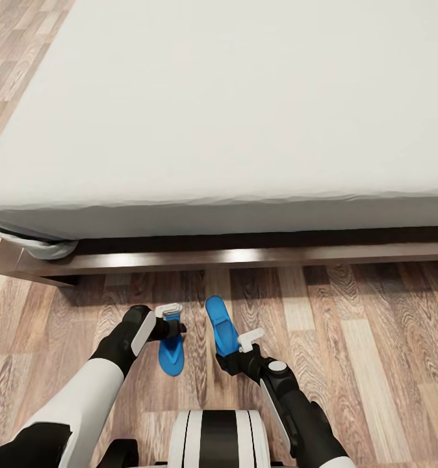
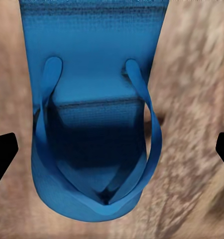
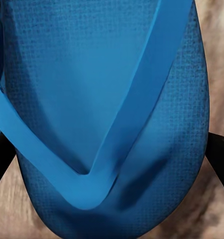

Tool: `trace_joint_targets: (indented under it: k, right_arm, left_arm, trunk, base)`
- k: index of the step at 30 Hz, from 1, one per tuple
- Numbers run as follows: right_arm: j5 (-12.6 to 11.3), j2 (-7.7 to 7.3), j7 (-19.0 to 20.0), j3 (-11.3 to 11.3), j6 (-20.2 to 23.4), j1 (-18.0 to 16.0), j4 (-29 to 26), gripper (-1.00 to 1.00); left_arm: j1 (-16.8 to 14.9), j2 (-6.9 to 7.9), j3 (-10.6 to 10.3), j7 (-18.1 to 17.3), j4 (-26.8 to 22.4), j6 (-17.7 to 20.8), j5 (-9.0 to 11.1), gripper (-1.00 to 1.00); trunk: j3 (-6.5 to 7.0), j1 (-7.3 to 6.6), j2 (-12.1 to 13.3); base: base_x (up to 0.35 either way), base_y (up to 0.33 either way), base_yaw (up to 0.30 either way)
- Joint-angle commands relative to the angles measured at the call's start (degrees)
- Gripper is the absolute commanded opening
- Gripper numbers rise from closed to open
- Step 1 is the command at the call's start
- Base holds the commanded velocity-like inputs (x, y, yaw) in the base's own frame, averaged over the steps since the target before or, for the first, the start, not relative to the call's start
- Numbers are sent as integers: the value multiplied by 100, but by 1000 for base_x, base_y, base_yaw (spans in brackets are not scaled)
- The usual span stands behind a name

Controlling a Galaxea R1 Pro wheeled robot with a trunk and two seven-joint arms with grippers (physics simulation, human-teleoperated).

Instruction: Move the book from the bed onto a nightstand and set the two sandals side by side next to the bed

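Two bright blue sandals lie on the wood floor just in front of the bed [image 1: 180, 260], side by side. My left gripper [image 1: 172, 323] hovers over the left sandal [image 1: 171, 356], open, with its dark fingertips [image 2: 3, 155] spread wide on both sides of the sandal [image 2: 92, 124] and apart from it. My right gripper [image 1: 237, 356] is at the toe end of the right sandal [image 1: 220, 325]; its fingers [image 3: 219, 159] sit against both edges of the sole [image 3: 102, 99], closed on it. The book and the nightstands are out of view.
The bed's grey mattress [image 1: 245, 97] fills most of the upper part of the head view, with its dark wood frame rail [image 1: 277, 255] low above the floor. Pale plank floor [image 1: 375, 338] stretches to the right of the sandals. My base [image 1: 218, 439] stands right behind them.
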Motion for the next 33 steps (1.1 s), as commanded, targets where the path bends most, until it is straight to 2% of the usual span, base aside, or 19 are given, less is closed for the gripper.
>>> trace_joint_targets:
  k: [1, 5, 15, 20, 23, 26, 28, 31, 32, 33]
  right_arm:
    - [59, 2, 42, -7, 26, -1, -9, -100]
    - [59, 2, 40, -7, 23, -1, -9, -100]
    - [55, 2, 38, -13, 30, -1, 19, -100]
    - [51, 2, 16, -29, 194, -31, 73, -100]
    - [47, 2, 7, -35, 360, -313, 602, -100]
    - [4, 2, -228, -41, 388, -874, 1558, -100]
    - [-183, 2, -646, -41, 397, -1156, 1907, -100]
    - [-644, 2, -1297, -35, 412, -1313, 2055, -100]
    - [-887, 2, -1523, -34, 482, -1448, 2108, -100]
    - [-1035, 2, -1609, -35, 570, -1568, 2222, -100]
  left_arm:
    - [-1, 2, -16, 55, -8, 20, 61, 100]
    - [-1, 7, -16, 56, -10, 20, 65, 100]
    - [-1, 2, -16, 56, -25, 20, 61, 100]
    - [57, 44, -24, 55, -608, 134, 66, 100]
    - [72, 63, -25, 56, -674, 201, 54, 100]
    - [93, 85, -25, 59, -684, 173, 13, 100]
    - [120, 110, -23, 60, -689, 153, 8, 100]
    - [135, 129, -18, 64, -694, 138, 14, 100]
    - [143, 132, -17, 67, -699, 131, 10, 100]
    - [149, 133, -17, 66, -702, 96, 8, 100]
  trunk:
    - [-3, -1, -1]
    - [-3, -1, -1]
    - [218, -27, 12]
    - [307, -37, 17]
    - [307, -37, 17]
    - [307, -37, 17]
    - [307, -37, 17]
    - [307, -37, 17]
    - [307, -37, 17]
    - [307, -37, 17]
  base:
    - [0, 0, 0]
    - [0, 0, 0]
    - [0, 0, 0]
    - [0, 0, 0]
    - [0, 0, 0]
    - [0, 0, 0]
    - [0, 0, 0]
    - [0, 0, 0]
    - [0, 0, 0]
    - [0, 0, 0]
